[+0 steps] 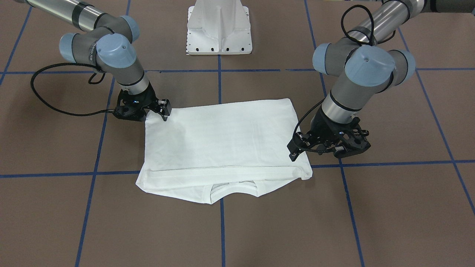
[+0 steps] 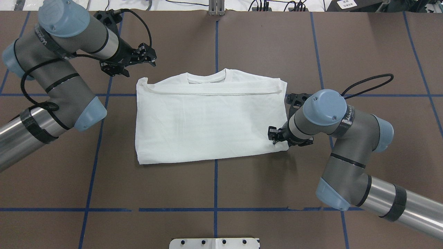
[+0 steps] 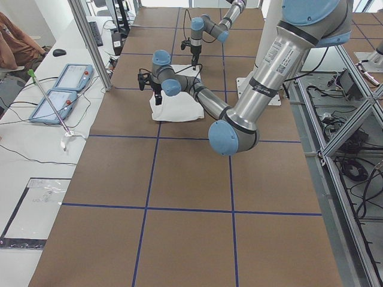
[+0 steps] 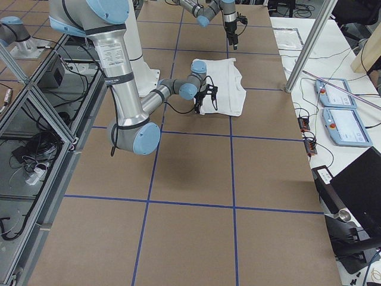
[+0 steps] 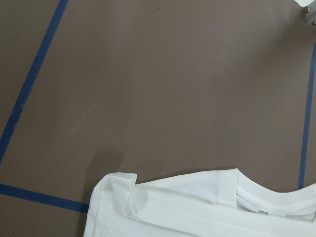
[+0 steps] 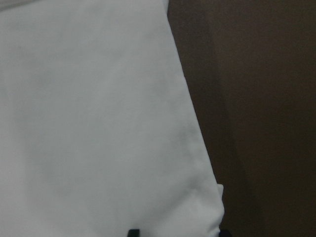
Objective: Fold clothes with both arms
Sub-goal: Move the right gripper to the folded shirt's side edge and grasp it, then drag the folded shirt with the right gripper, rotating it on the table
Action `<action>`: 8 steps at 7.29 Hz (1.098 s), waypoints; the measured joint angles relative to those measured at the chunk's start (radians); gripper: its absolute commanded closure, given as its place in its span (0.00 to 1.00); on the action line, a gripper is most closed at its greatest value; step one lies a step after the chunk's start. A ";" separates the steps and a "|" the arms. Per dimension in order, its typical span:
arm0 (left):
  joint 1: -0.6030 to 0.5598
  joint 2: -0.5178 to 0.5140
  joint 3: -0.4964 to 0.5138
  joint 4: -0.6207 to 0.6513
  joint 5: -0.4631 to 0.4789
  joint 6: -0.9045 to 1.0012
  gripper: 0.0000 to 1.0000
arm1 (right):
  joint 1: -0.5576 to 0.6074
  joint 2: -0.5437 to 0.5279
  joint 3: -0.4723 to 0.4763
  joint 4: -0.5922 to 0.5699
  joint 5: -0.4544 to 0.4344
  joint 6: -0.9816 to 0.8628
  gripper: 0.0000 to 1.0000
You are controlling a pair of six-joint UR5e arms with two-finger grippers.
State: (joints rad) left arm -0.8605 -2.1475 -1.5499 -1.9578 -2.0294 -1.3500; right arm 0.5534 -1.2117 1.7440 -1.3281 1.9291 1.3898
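At the middle of the counter (image 2: 277,45): the white shirt (image 2: 207,121) lies flat, folded to a neat rectangle, with its collar (image 2: 207,76) at the far edge, away from the robot.
Right gripper (image 2: 271,135): low at the shirt's near right corner and touching the cloth. Its wrist view shows cloth up close, with bare table along the right. The jaws are still partly open and closing on that corner, not yet clenched.
Left gripper (image 2: 152,59): hovering just beyond the far left corner, by the collar end, clear of the cloth. The jaws look released and hold nothing.
Step in hand: most likely taking hold of one corner with the right gripper to slide the folded shirt across the table.
Doing it well: the left gripper can stay clear while the right one pulls the shirt; the right one needs to pinch every layer, not just the top one. The right arm alone should then pull the shirt, keeping it low and flat, before letting go.
Risk: a shallow pinch would peel the top layer and undo the folds beneath.
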 measured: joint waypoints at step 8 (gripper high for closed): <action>0.000 -0.011 0.004 0.000 0.010 0.000 0.00 | 0.015 -0.300 0.324 0.000 0.003 -0.014 1.00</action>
State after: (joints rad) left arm -0.8602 -2.1580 -1.5455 -1.9579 -2.0199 -1.3499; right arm 0.5688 -1.5117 2.0680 -1.3278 1.9318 1.3760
